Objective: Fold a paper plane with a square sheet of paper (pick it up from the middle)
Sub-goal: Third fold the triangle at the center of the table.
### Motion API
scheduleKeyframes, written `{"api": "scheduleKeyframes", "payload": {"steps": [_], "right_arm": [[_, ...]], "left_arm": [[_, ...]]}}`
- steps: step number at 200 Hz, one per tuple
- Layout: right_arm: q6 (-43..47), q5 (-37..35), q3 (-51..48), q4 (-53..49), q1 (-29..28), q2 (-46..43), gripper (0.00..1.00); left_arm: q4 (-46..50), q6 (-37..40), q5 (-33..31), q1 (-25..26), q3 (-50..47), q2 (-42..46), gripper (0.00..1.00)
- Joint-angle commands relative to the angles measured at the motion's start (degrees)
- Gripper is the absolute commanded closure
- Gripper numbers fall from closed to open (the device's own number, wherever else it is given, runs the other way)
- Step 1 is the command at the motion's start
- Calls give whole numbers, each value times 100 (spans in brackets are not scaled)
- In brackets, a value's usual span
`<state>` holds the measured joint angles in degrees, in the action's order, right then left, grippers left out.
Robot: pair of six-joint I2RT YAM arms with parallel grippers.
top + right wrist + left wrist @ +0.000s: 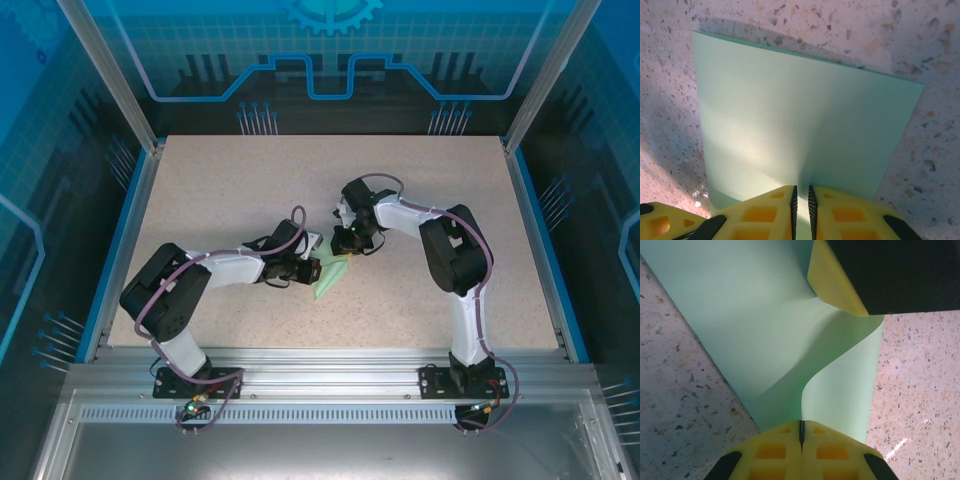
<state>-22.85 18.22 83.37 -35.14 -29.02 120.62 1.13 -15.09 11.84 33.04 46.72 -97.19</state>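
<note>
Where the two yellow, grid-moulded fingers [780, 437] of the left gripper [801, 427] come together, they are clenched tight. The near edge of a thin, pale mint-green sheet of paper [755, 325] is pinched in the seam between them. Out from those fingertips the sheet rises and bends in a soft S-curve, one swell of it bulging to the right of the seam and a broader, flatter part running ahead to the left. Beyond the curve, ahead and to the right, a yellow finger of the other arm, with its black body behind it, meets the paper's far part.

The right gripper [801, 192] has its own yellow fingers [775, 202] drawn nearly together with a thin slit between them. The sheet's edge sits in that slit, but it is not yet grasping the paper. Ahead of these fingers the sheet spreads out flat and unmarked, throwing a shadow past its far edge. Around it lies the speckled beige, stone-look tabletop [920, 45].

From above, the two grippers stand close together near the table's middle, with the green paper between them and trailing towards the arm bases.
</note>
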Motion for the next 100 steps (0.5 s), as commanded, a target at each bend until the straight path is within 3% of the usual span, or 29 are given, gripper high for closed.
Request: {"api": "scheduleKeyframes", "payload": {"steps": [1, 100], "right_arm": [[-6, -12, 109, -266, -105, 137, 83], [-24, 26, 118, -254, -113, 137, 82]], "left_arm": [[142, -129, -19, -55, -57, 239, 98], [296, 67, -151, -55, 128, 60, 97]]}}
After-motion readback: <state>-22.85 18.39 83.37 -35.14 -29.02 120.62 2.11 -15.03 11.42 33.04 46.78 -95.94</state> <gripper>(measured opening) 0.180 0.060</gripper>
